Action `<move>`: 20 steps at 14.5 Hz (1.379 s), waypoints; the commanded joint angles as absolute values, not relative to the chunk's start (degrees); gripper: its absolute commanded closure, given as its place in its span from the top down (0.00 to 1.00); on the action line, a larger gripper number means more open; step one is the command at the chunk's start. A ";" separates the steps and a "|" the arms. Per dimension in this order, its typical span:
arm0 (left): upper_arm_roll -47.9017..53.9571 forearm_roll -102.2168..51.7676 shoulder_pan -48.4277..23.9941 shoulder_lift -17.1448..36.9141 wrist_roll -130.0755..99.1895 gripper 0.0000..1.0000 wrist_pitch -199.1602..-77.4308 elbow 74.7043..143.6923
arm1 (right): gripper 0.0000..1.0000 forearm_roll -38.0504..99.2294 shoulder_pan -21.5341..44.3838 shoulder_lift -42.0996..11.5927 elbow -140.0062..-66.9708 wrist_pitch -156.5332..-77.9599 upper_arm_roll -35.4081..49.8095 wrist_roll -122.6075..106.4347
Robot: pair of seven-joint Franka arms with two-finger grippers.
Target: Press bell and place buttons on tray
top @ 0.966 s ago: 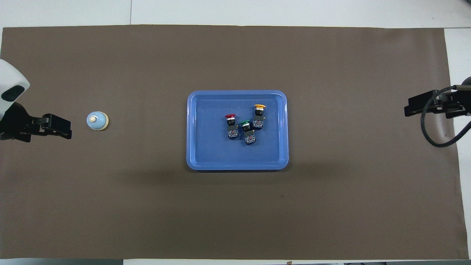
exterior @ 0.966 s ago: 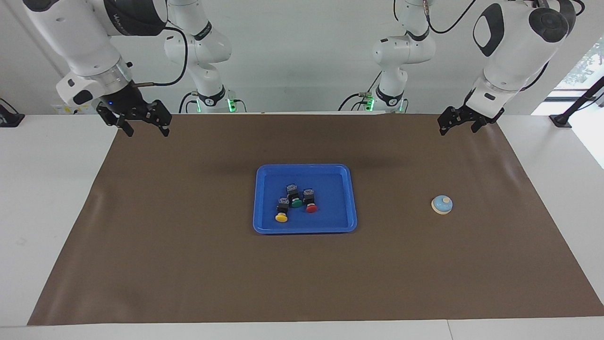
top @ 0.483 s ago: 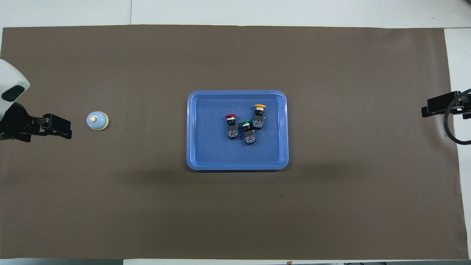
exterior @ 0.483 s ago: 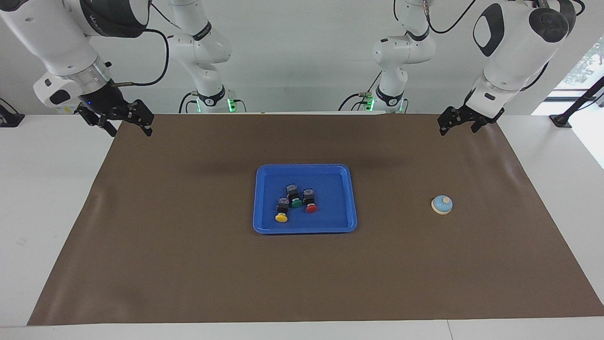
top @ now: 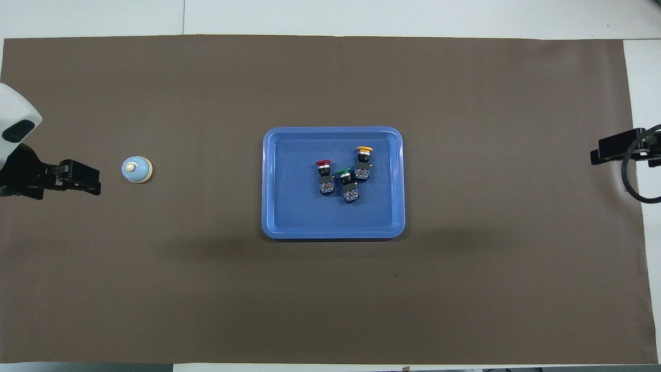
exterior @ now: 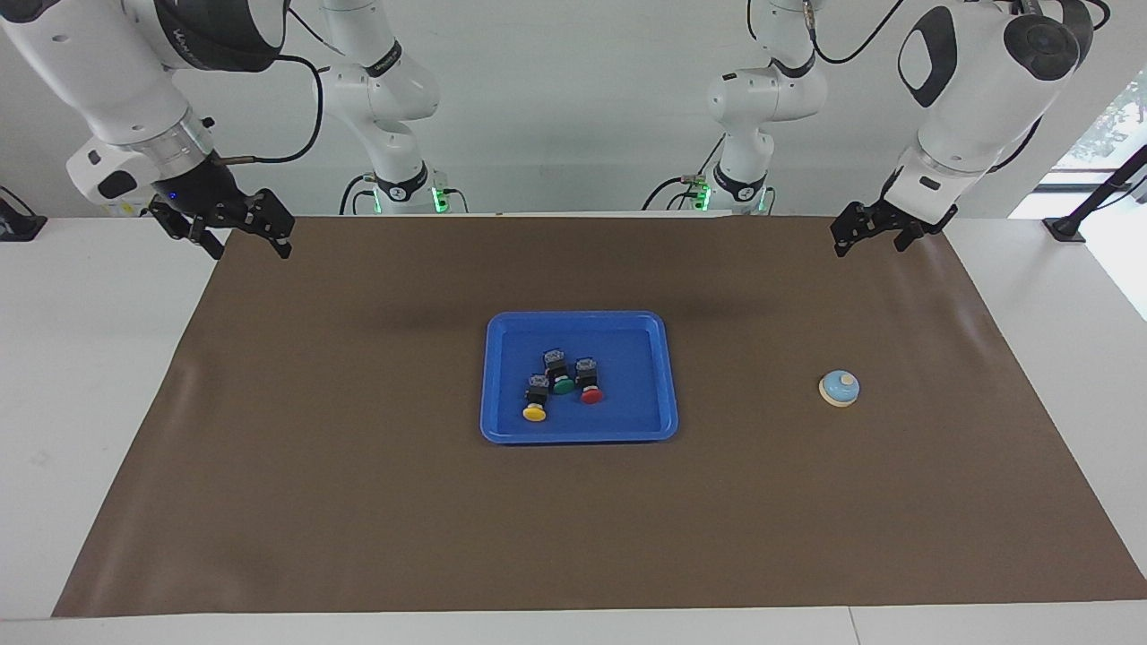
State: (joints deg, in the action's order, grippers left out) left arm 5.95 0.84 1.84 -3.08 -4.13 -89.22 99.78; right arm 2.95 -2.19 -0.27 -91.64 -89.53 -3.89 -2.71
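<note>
- Blue tray [exterior: 665,376] [top: 268,181] sits mid-mat on the brown mat [exterior: 358,466] [top: 465,289].
- All three buttons lie in the tray, clustered close together, lying on their sides.
- Yellow button [exterior: 536,399] [top: 363,163] lies toward the right arm's end; red button [exterior: 589,381] [top: 325,176] toward the left arm's end; green button [exterior: 558,372] [top: 347,185] between them, nearest to the robots.
- Bell [exterior: 840,388] [top: 137,169] stands on the mat, well apart from the tray, toward the left arm's end.
- Left gripper [exterior: 867,236] [top: 82,178] hangs raised over the mat's edge at its own end, holding nothing; fingers wide open.
- Right gripper [exterior: 247,237] [top: 612,150] hangs raised over the mat's edge at its own end, fingers spread apart, empty.
</note>
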 commanded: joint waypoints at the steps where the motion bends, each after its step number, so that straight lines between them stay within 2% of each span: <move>1: 5.71 1.23 1.67 -3.43 -4.66 1.00 -88.24 99.32 | 1.00 2.46 -2.29 1.14 -93.08 -89.21 -3.43 -3.34; 20: 5.71 1.23 1.67 -3.51 -4.75 1.00 -88.16 99.32 | 1.00 -0.79 0.26 1.14 -92.81 -88.33 -2.64 -3.25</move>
